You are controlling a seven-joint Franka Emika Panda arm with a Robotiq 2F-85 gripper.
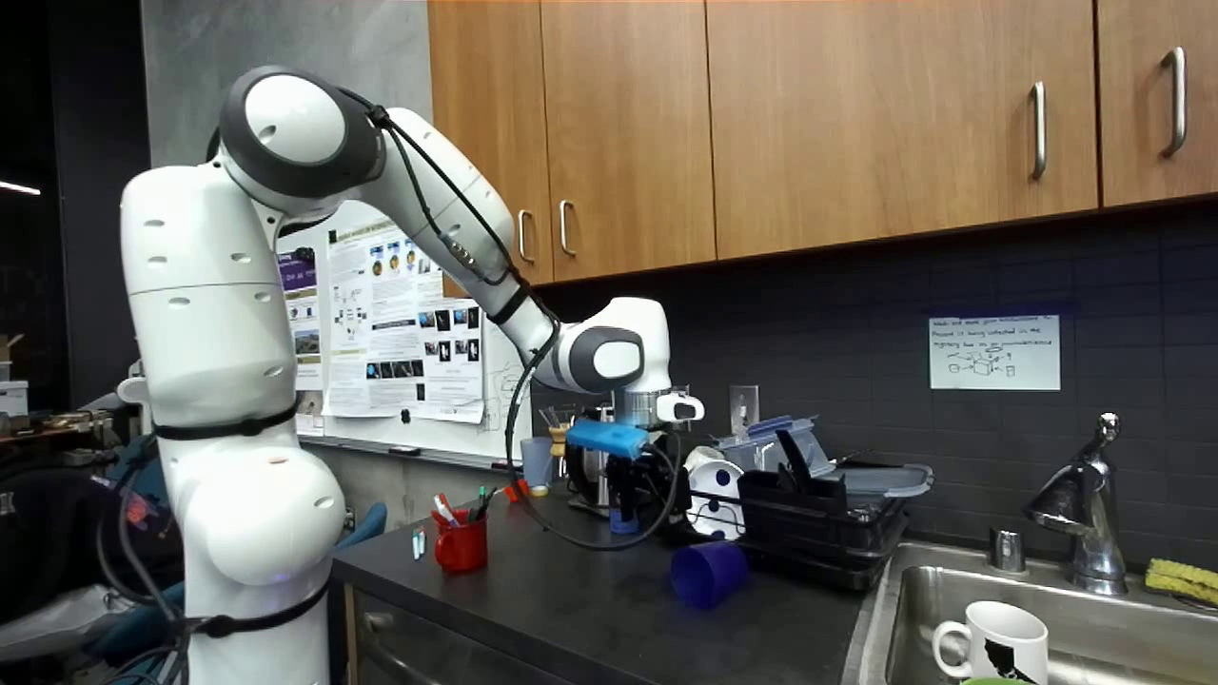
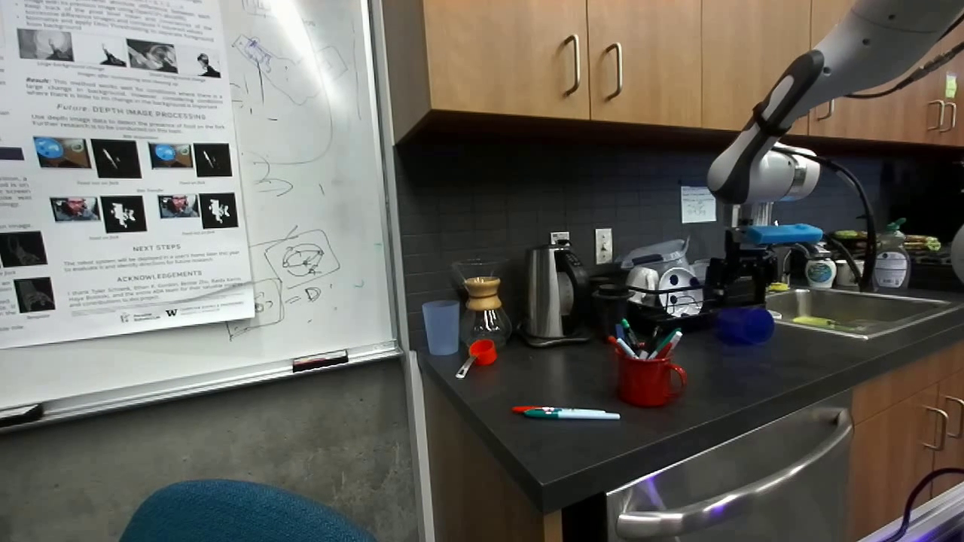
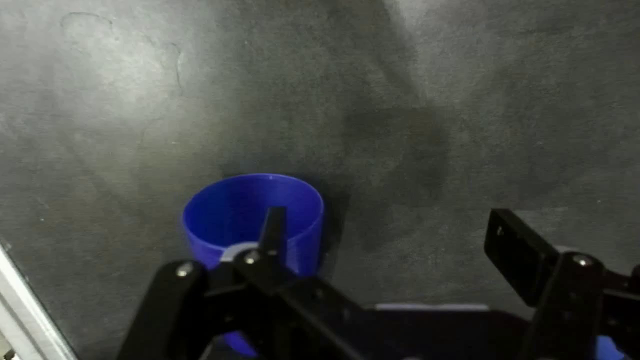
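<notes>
claw [image 3: 390,229]: jaws wide apart | near blue cup [image 3: 235,218] | poster [image 2: 120,177]: "DEPTH IMAGE PROCESSING", "NEXT STEPS", "ACKNOWLEDGEMENTS"

Carafe [image 2: 483,302] beside kettle [image 2: 541,293]; note [image 1: 994,354] on tiled wall [image 1: 1132,285].

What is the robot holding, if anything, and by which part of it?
Nothing: the gripper is open, its fingers apart. The blue cup near it lies on the counter.
</notes>
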